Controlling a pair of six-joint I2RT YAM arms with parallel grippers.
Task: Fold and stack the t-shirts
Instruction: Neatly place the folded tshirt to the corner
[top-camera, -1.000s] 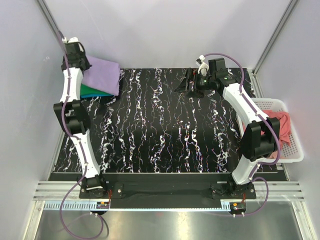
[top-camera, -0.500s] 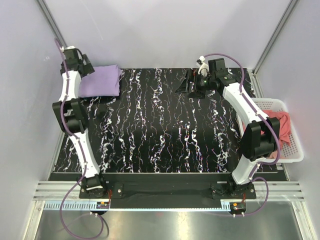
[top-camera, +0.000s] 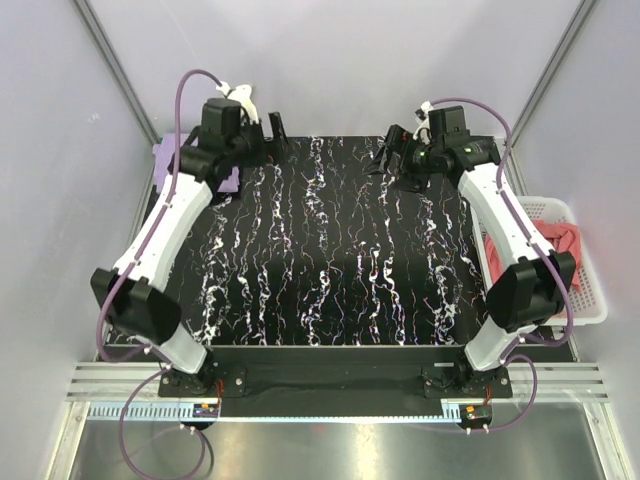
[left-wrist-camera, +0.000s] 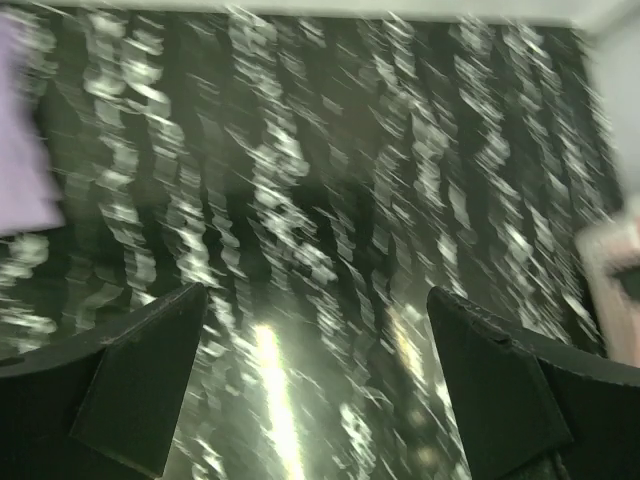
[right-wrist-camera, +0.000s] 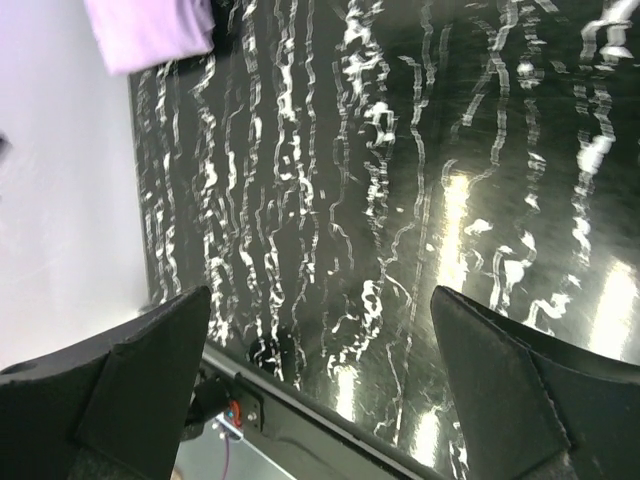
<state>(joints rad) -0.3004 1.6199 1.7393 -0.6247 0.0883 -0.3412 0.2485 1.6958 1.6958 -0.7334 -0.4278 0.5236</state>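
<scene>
T-shirts touch neither arm at present. Left fingers (left-wrist-camera: 140, 390) stand wide apart and empty above the bare desk (top-camera: 320, 260); right fingers (right-wrist-camera: 130, 390) likewise. The light purple t-shirt (right-wrist-camera: 150, 28) lies at the far left corner, partly covered by the left arm in the top view. The salmon pink t-shirt (top-camera: 563, 245) sits crumpled in the white basket (top-camera: 592, 300) at the right edge. Probable next step: fetch it. Use the right arm, pinch one hem only, lift clear of the basket wall, and spread flat mid-desk.
</scene>
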